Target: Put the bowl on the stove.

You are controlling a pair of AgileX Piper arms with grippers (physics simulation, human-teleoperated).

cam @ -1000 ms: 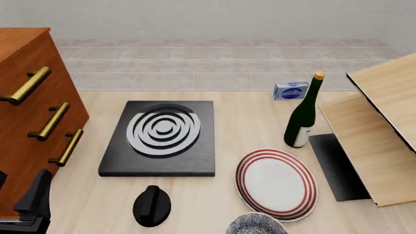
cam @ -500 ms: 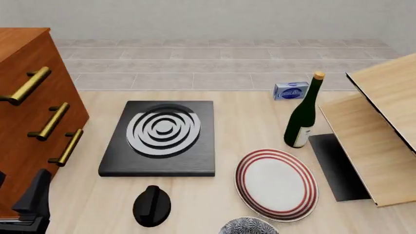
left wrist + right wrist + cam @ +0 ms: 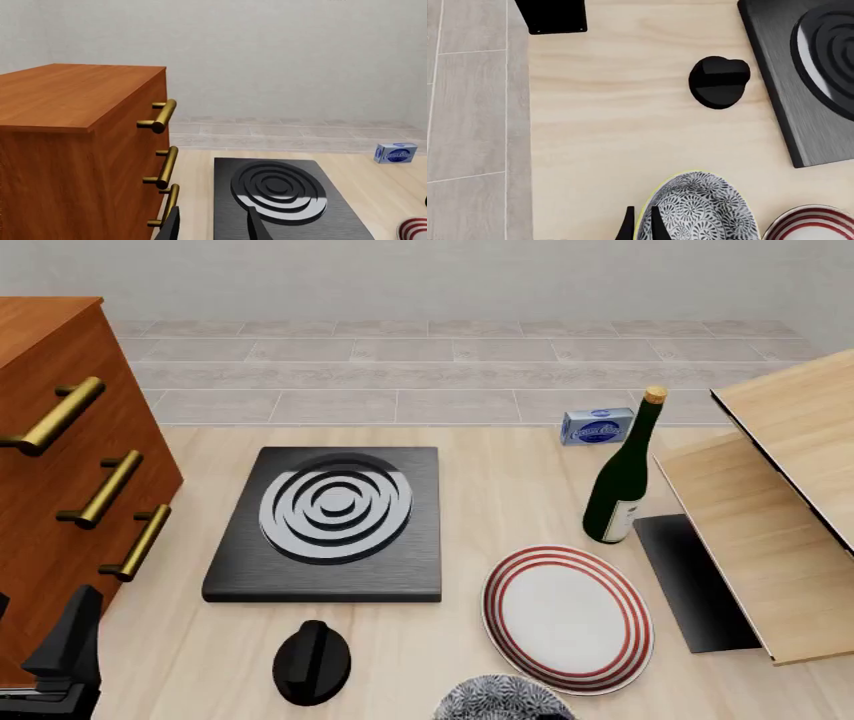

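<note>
The speckled grey-and-white bowl [image 3: 505, 701] shows at the near edge of the front view, between the black knob [image 3: 312, 662] and the plate [image 3: 567, 615]. In the right wrist view my right gripper [image 3: 642, 227] is shut on the bowl's rim [image 3: 694, 210], one finger inside and one outside; the gripper's fingertips just show at the near edge of the front view. The black stove [image 3: 334, 520] with its ringed burner lies further back and left; it also shows in the left wrist view [image 3: 287, 200]. My left gripper [image 3: 212, 227] is open and empty, low beside the drawer cabinet [image 3: 67, 470].
A green wine bottle [image 3: 623, 475] stands right of the stove, behind the red-ringed plate. A small blue box [image 3: 597, 426] lies at the back. A tilted wooden shelf [image 3: 774, 510] with a black pad [image 3: 687, 580] fills the right side.
The bowl has moved left and slightly further into the front view, carried by the right gripper. The left arm has not moved.
</note>
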